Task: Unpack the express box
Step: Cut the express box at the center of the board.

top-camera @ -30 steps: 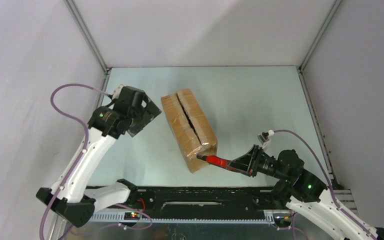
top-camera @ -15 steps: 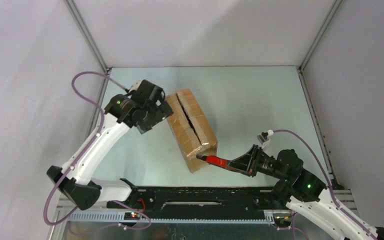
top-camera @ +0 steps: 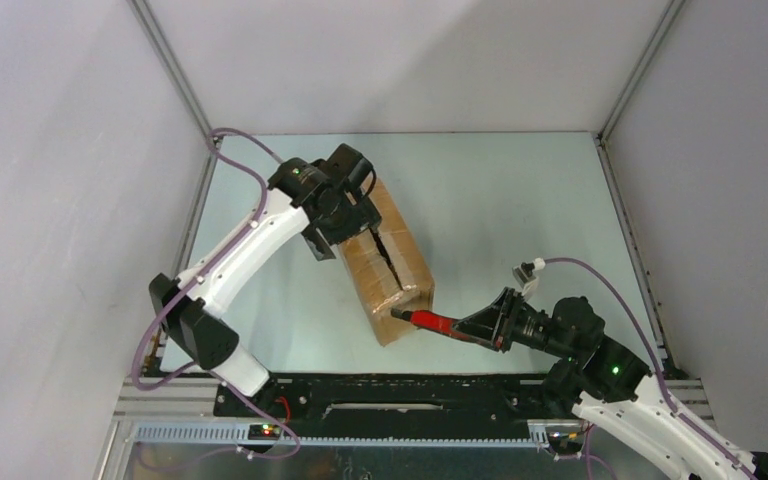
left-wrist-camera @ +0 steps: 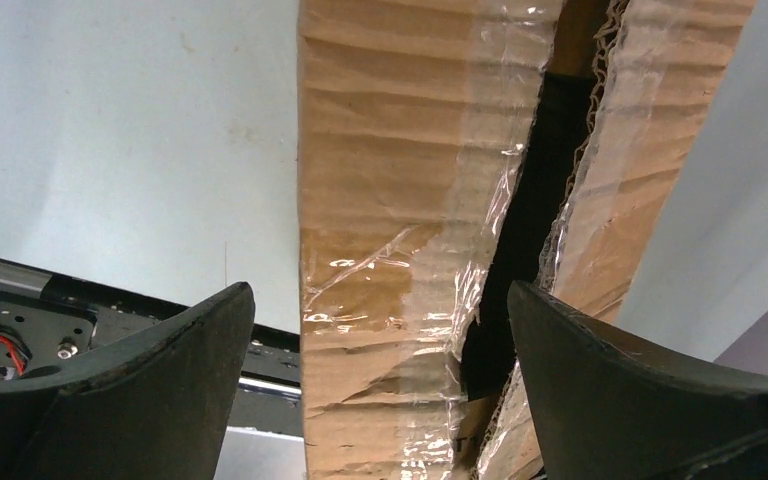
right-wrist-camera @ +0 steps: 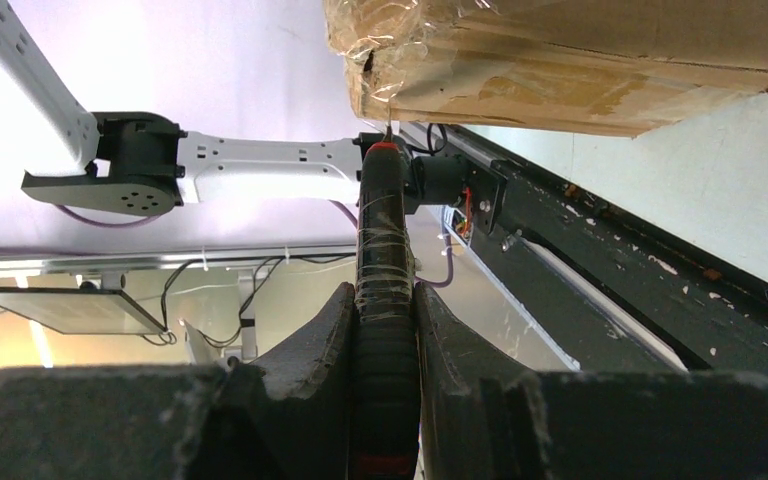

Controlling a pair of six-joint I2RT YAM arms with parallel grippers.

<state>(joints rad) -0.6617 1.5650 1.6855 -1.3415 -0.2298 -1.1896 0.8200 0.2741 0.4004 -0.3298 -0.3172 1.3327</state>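
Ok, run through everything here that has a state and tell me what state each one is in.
express box: taped top seam slit, flaps parted a crack, not folded open.
left gripper: open, over the box's far end.
right gripper: shut on the red tool.
red tool: gripped, tip at the box's near end.

— Where is the left arm (top-camera: 235, 255)?
— Stretched from the near-left corner toward the far edge, wrist bent down. The left gripper (left-wrist-camera: 380, 290) has its fingers (left-wrist-camera: 160, 380) spread wide apart.
— And the right arm (top-camera: 660, 425)?
— Low by the near-right corner, reaching leftward. The right gripper (right-wrist-camera: 385, 295) is pinched tight on a slim red tool (top-camera: 432, 321).
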